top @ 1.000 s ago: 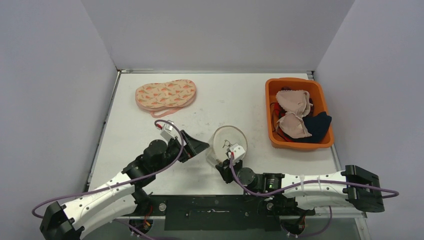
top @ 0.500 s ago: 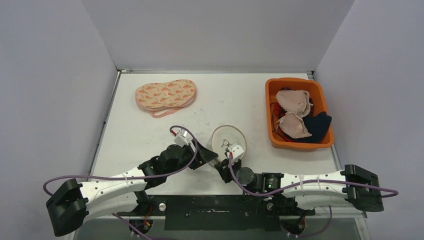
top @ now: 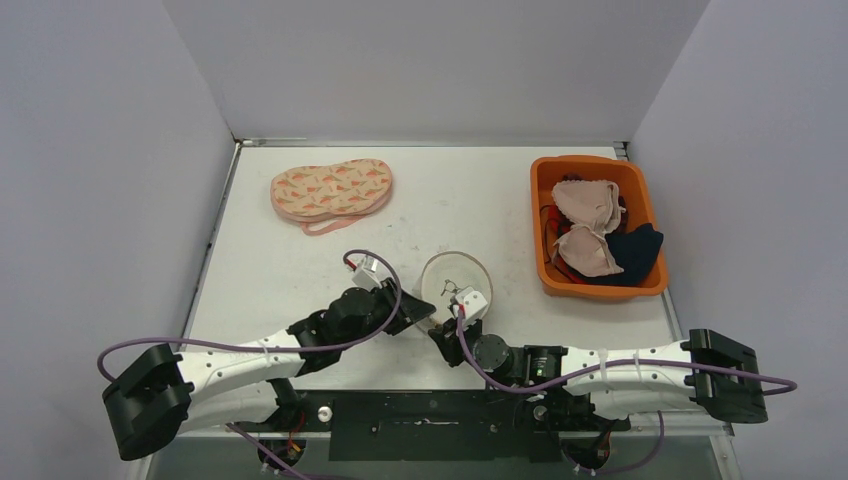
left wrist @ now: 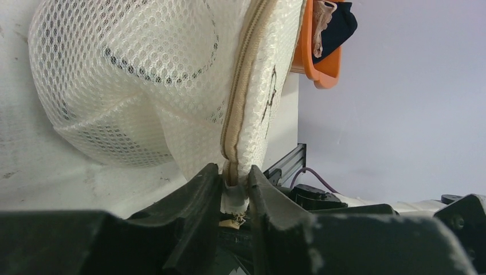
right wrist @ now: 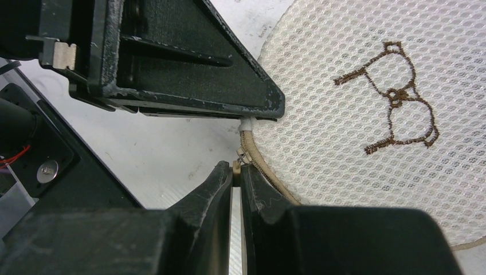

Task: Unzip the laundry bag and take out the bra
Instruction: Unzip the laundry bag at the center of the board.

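Grey-walled enclosure, white tabletop (top: 300, 260), scuffed. Round mesh laundry bag (top: 455, 280) lies at the near edge, between both arms, tilted up on its rim. Its beige zipper (left wrist: 240, 86) is closed along the visible run.

Left hand (left wrist: 235, 189): fingers pinched on the white fabric tab at the zipper's end, bag edge gripped. Right hand (right wrist: 236, 172): fingers clamped on the small beige zipper pull (right wrist: 235, 166), just beside the left hand's tip.

Dark curved lines show through the mesh (contents cannot be identified). Brown embroidered motif (right wrist: 395, 97) sits on the bag's face.

Orange bin (top: 537, 220) stands well apart at right, holding pale bras (top: 588, 205) and dark cloth. Peach patterned bra (top: 332, 190) lies far left.
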### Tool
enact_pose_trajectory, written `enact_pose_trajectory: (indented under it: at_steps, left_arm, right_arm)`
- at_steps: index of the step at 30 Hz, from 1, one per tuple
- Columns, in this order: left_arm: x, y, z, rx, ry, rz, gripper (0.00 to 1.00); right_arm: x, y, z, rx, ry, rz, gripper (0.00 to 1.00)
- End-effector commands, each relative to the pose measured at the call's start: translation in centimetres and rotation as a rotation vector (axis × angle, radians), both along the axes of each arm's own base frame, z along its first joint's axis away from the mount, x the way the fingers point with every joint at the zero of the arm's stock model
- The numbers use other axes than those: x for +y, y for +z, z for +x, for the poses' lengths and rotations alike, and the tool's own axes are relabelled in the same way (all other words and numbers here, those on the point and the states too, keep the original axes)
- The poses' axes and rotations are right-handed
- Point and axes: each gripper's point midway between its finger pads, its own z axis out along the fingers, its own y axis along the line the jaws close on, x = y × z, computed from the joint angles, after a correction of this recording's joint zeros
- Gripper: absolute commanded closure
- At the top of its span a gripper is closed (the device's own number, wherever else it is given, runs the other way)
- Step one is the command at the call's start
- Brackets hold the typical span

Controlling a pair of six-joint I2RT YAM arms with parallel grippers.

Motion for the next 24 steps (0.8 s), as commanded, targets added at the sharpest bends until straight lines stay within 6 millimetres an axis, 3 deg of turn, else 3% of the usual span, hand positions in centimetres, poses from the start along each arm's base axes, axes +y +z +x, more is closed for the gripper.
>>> enact_pose_trajectory:
  at_steps: [1,5,13,19,24]
  left_arm:
    - [-1.1,2.8,0.8,-0.063,0.001,-0.071,0.81]
    - [-0.9,2.9,0.9,-0.078,0.004,-0.062,1.00]
    - [0.8,3.4,1.4,-0.117,-0.002,-0.029,1.00]
    - [1.2,3.4,1.4,-0.117,-0.070,-0.036,1.00]
    - [1.2,3.9,1.0,-0.140,-0.147,-0.035,1.00]
  right_arm:
    - [1.3,3.0,-0.2,-0.013,0.012,0.086,0.95]
    - [0.7,3.2,0.0,-0.017,-0.004,0.078,0.95]
    - [-1.9,3.0,0.8,-0.048,-0.070,-0.026,0.95]
    - [-4.2,1.8,1.8,-0.053,-0.163,-0.113,0.95]
    - [-5.3,2.0,2.0,-0.056,-0.204,-0.100,0.95]
